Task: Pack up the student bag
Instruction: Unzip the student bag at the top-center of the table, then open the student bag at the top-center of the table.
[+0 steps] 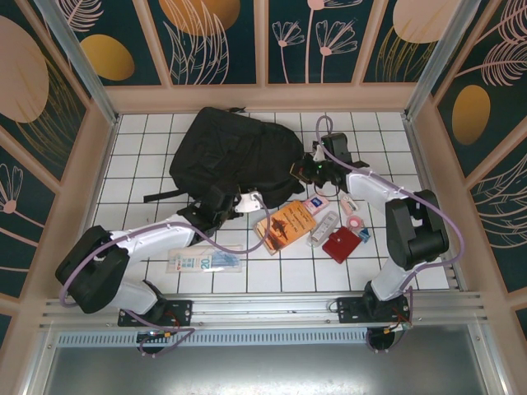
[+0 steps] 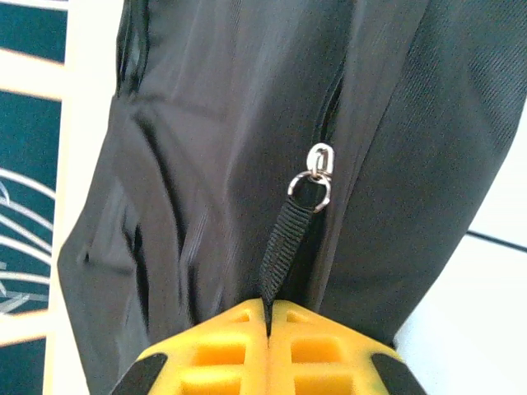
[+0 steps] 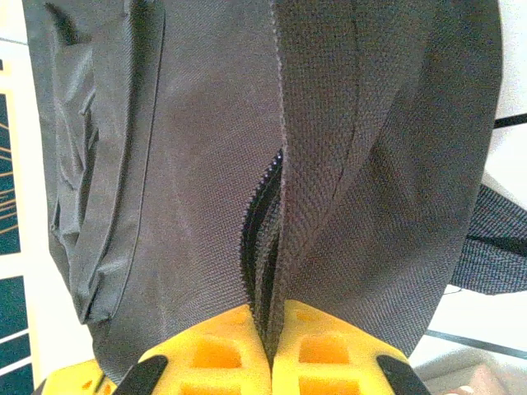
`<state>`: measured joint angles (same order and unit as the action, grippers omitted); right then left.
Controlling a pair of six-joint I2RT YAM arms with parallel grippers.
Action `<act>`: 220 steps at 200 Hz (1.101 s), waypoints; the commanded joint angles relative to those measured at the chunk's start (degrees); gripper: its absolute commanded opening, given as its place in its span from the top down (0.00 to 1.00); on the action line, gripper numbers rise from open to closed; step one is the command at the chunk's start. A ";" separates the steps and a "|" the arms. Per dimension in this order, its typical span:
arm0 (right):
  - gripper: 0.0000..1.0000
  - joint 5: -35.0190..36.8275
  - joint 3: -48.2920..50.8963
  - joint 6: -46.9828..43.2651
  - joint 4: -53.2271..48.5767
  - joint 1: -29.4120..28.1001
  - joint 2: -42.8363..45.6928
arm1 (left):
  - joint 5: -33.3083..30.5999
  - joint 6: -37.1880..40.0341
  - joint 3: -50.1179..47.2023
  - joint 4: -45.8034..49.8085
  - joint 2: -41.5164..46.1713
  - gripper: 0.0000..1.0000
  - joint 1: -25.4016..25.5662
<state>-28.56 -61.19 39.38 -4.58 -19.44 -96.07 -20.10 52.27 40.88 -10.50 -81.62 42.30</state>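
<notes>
The student bag (image 1: 239, 152), a big black fabric backpack, lies flat in the upper middle of the overhead frame on the white tiled worktop (image 1: 148, 140). A dark strap (image 1: 162, 196) trails from its lower left side.

The left gripper (image 1: 224, 202) sits at the bag's lower edge, just left of the frame's centre. In the left wrist view its yellow fingers (image 2: 222, 350) are pressed together on a black webbing zip pull (image 2: 284, 239). The pull rises from the bottom centre of that frame to a metal ring (image 2: 310, 189) on the slider.

The right gripper (image 1: 311, 170) meets the bag's right edge. In the right wrist view its yellow fingers (image 3: 321, 350) pinch a fold of the bag's fabric, right beside a partly parted zip (image 3: 259, 222) in the middle of the frame.

Right of centre in the overhead frame, below the bag, small things lie close together. Among them are an orange book (image 1: 286, 225) and a red wallet (image 1: 339, 244), with a few smaller items around them too small to name. A clear flat pouch (image 1: 206, 261) lies in the lower left of centre, just beside the left arm.
</notes>
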 commanded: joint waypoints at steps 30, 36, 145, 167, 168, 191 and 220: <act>1.00 0.08 -2.88 -2.47 0.18 1.19 -2.19 | -7.59 -6.94 -3.21 0.04 4.76 1.00 -2.19; 1.00 -0.18 -3.08 -2.46 0.40 0.80 -2.45 | -7.28 -7.85 -3.38 0.05 5.06 1.00 -2.10; 0.34 9.48 -3.81 -3.56 -2.31 -2.48 2.58 | 4.19 -43.29 2.68 15.23 21.20 0.43 -2.18; 0.32 13.94 -4.43 -6.67 -4.02 -1.59 4.94 | 6.15 -48.32 5.93 12.85 20.29 0.33 -2.08; 0.32 13.95 -4.49 -6.72 -4.03 -1.54 4.94 | 6.27 -48.45 6.16 12.82 20.11 0.33 -2.07; 0.34 14.12 -5.88 -7.30 -5.42 0.44 4.74 | 7.67 -53.58 12.52 11.13 14.22 0.38 -2.07; 0.42 14.02 -6.14 -6.30 -6.55 3.35 4.85 | 14.55 -63.01 32.55 23.89 -3.81 0.36 -2.13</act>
<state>-16.16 -66.24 33.54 -8.19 -18.33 -92.07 -12.64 -0.47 59.46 4.82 -73.52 40.45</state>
